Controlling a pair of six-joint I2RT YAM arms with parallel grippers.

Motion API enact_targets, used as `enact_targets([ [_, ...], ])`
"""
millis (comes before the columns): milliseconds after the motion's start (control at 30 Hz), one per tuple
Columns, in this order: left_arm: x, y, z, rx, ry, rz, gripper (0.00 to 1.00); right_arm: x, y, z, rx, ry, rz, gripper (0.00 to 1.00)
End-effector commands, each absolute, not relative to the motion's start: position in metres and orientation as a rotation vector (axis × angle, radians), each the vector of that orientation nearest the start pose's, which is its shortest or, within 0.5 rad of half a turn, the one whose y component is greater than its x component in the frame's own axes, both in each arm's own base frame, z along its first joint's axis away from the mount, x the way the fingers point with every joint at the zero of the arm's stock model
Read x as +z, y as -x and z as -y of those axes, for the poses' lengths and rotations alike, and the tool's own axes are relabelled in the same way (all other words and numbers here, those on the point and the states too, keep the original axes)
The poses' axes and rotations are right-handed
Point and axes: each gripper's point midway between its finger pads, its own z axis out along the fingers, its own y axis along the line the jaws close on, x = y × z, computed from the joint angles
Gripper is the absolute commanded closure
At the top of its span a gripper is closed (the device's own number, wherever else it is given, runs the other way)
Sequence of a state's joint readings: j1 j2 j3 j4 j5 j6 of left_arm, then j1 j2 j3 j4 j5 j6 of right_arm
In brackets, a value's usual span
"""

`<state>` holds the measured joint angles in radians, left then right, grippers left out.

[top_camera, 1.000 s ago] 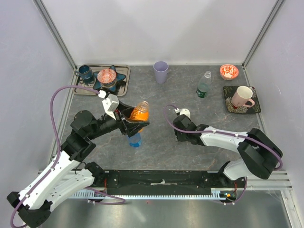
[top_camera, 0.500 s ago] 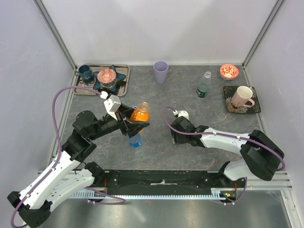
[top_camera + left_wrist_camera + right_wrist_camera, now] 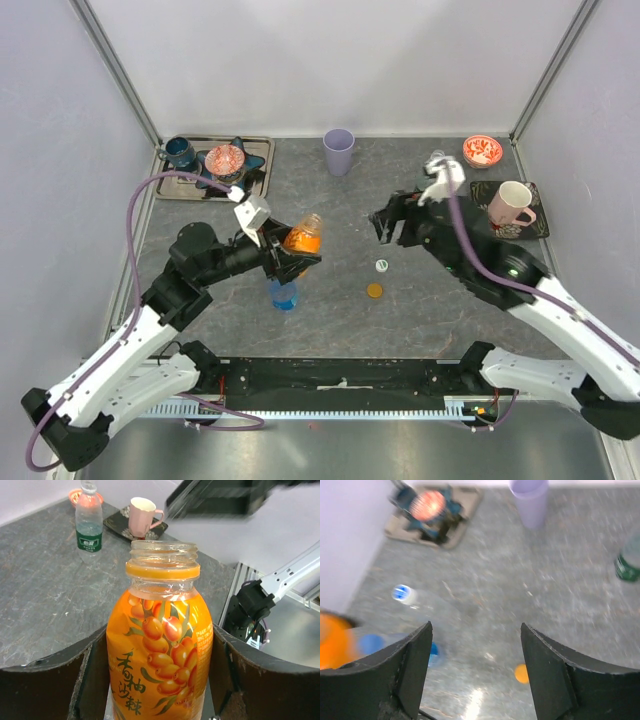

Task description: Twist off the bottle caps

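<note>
Uncapped orange bottle (image 3: 160, 650) is gripped by the left claw (image 3: 288, 256); the right claw (image 3: 476, 660) is held open above the desk (image 3: 330, 205), where the orange cap (image 3: 374, 291) lies.

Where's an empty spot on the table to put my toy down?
Bare table lies at the front, between the blue bottle and the orange cap. Another free strip is at the back, between the lilac cup and the tray. It is crowded in the middle, where the left claw holds the orange bottle.
</note>
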<state>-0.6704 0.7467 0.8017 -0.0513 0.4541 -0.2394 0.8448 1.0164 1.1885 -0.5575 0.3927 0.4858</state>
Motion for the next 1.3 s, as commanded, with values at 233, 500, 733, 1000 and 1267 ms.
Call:
enact_targets([
  [233, 0.351, -0.178, 0.291, -1.167, -0.964, -1.411, 0.60, 0.398, -0.199, -0.265, 1.005, 0.349, -1.791, 0.11],
  [500, 0.351, -0.184, 0.306, -1.181, -0.986, -1.417, 0.59, 0.391, -0.205, -0.285, 1.067, 0.359, -1.795, 0.09],
  [733, 0.349, -0.182, 0.312, -1.191, -1.001, -1.415, 0.59, 0.387, -0.211, -0.294, 1.071, 0.366, -1.800, 0.15],
  [1000, 0.349, -0.181, 0.313, -1.184, -1.009, -1.407, 0.59, 0.376, -0.208, -0.301, 1.105, 0.382, -1.816, 0.49],
  [1267, 0.350, -0.193, 0.308, -1.120, -0.947, -1.435, 0.31, 0.380, -0.208, -0.291, 1.074, 0.365, -1.808, 0.95],
])
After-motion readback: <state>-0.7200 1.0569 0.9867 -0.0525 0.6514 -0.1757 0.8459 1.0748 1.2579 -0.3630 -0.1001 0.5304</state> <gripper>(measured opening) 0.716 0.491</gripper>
